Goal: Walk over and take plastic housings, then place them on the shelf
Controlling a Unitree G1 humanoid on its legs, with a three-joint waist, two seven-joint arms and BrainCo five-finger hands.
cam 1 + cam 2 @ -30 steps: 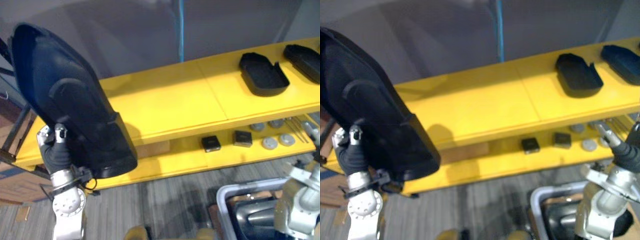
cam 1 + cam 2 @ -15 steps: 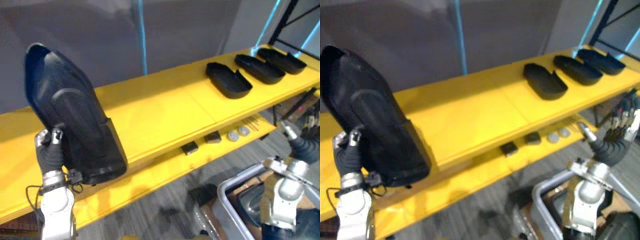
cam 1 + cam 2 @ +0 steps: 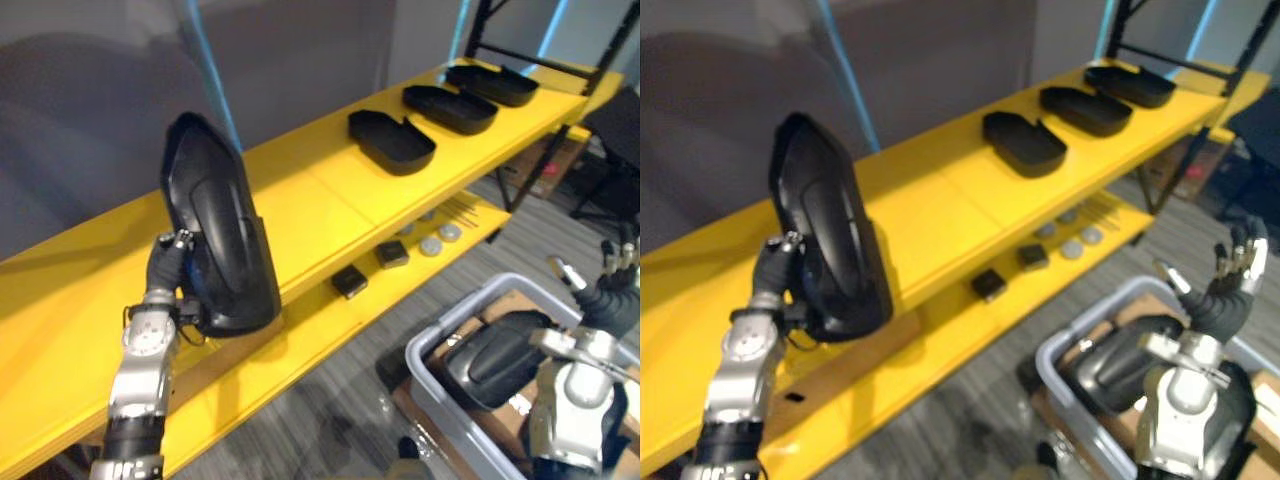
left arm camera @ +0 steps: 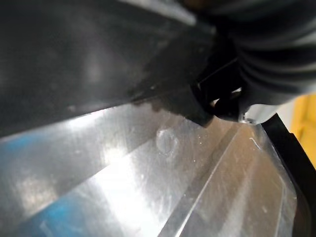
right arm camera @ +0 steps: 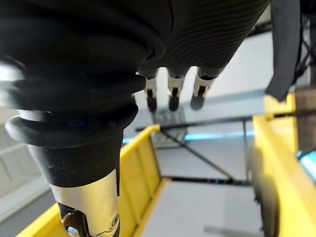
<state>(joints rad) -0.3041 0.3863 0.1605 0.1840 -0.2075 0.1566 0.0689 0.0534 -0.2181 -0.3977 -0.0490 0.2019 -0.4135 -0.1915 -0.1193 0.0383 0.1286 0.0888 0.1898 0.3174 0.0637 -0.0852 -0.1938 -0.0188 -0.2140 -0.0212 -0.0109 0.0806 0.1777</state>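
Presently, the left hand point(image 3: 167, 268) grips a black plastic housing point(image 3: 222, 240) upright over the left part of the yellow shelf point(image 3: 330, 205), while the right hand point(image 3: 1221, 300), fingers loosely straight, hangs near right by a grey bin point(image 3: 452, 318).

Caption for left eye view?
Left hand holds a black plastic housing upright by the yellow shelf, which bears three more housings.

Both head eyes are looking down, sharing the yellow shelf point(image 3: 330, 205) stretching toward two o'clock; the left wrist camera is hugging the black housing point(image 4: 89, 44), the right is peering along the right hand point(image 5: 170, 94).
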